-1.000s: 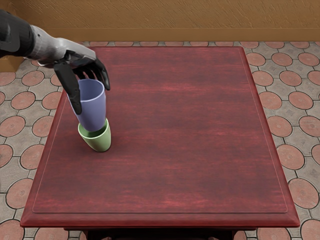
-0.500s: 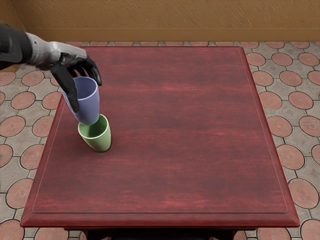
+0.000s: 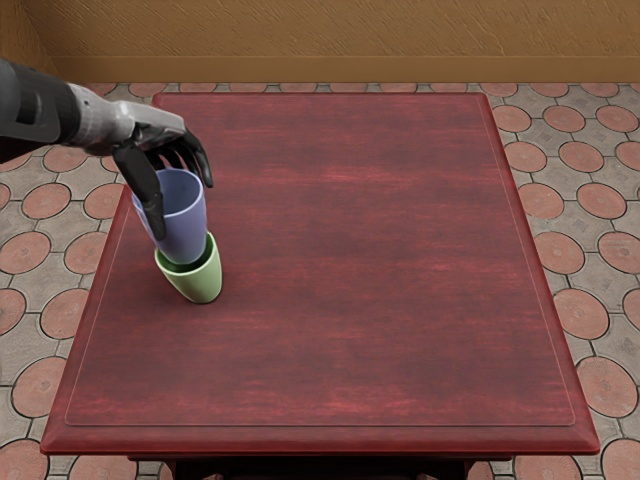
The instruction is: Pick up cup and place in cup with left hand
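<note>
My left hand [image 3: 178, 187] comes in from the left edge and grasps the blue-purple cup [image 3: 186, 229] by its upper part, the thumb on the near left side and the fingers over the far rim. The green cup [image 3: 204, 280] stands on the table [image 3: 380, 250] near its left side. The blue cup's bottom overlaps the green cup's opening and looks to be at or just inside its rim; how deep it sits cannot be told.
The dark red table's left edge runs just beside the two cups. Behind the table are a tiled floor [image 3: 563, 121] and a tan wall [image 3: 350, 40].
Over the last second the left hand and blue cup first shifted left and up, then came back right and down toward the green cup. The green cup looks nearly unmoved.
</note>
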